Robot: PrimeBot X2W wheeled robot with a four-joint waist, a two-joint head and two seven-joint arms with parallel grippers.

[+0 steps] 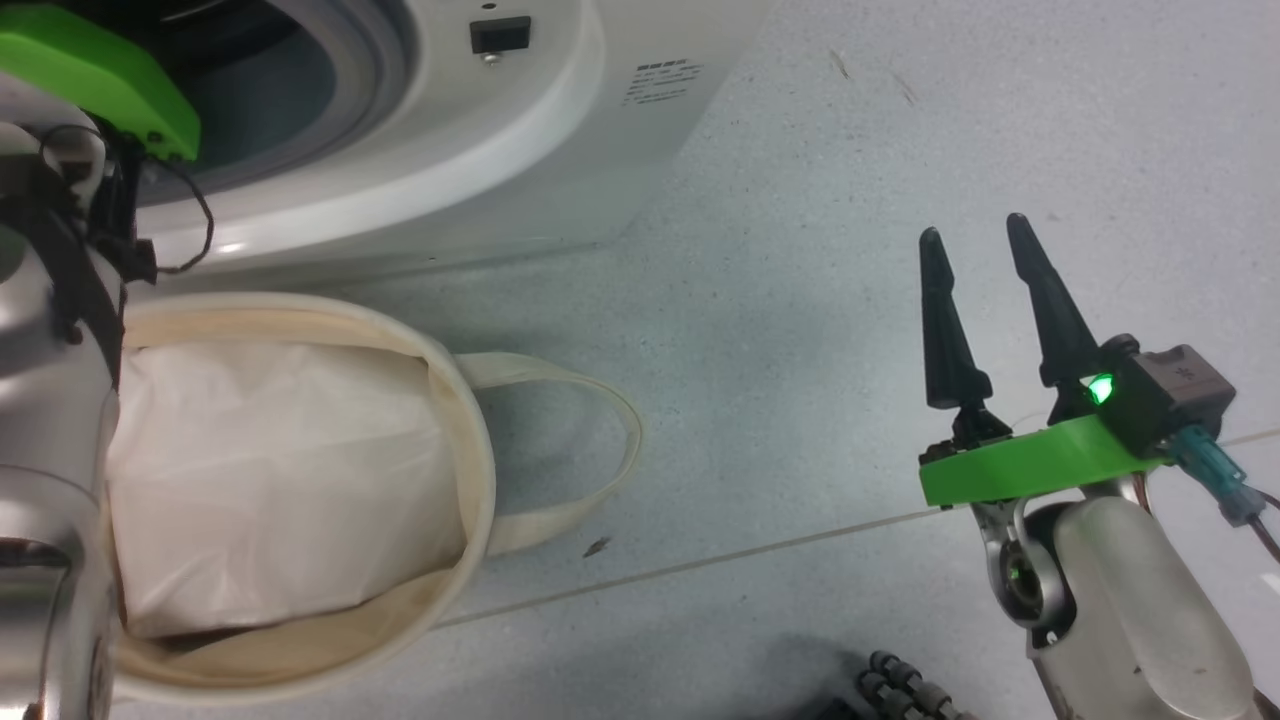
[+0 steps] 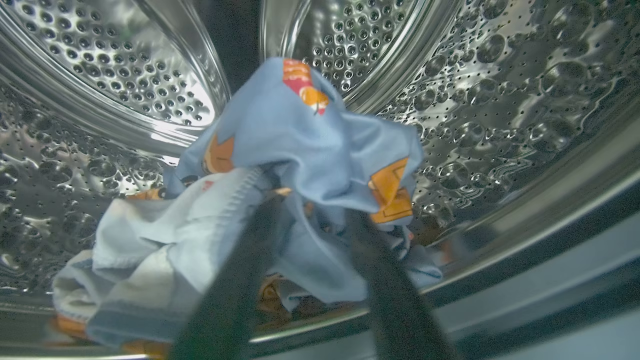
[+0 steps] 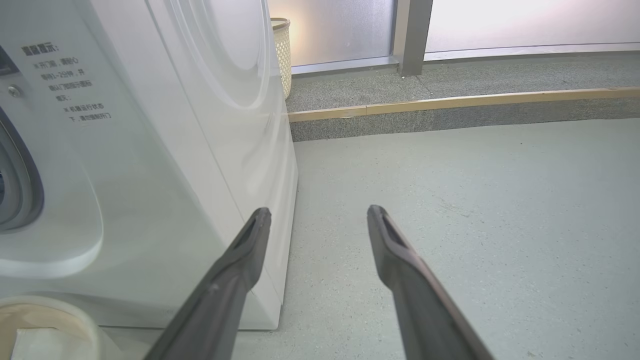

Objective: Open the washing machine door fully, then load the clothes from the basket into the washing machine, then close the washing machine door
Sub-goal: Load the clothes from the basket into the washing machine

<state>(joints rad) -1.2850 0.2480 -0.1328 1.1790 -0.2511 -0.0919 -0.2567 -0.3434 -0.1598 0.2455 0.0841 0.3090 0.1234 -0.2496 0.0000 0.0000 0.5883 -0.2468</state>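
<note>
Light-blue fabric clothes [image 2: 310, 150] printed with orange faces lie heaped in the perforated steel drum [image 2: 500, 75] of the white front-loading washing machine [image 1: 480, 170]. They drape over our left gripper [image 2: 312, 210], whose fingers stand parted and pinch nothing, we judge so the cloth can drop. We count one heap, though not its pieces. One round cream canvas basket [image 1: 470, 450] holds one plain white bundle [image 1: 280, 470]. Our right gripper [image 1: 974, 228] hangs wide open and empty above the grey floor [image 1: 850, 150].

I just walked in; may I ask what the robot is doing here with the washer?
The left gripper reaches into the steel drum of the washing machine, its fingers apart with the light blue printed clothes bunched between and over them; whether it grips them is unclear. The right gripper hangs open over the floor. The basket holds a white cloth bundle.
</note>
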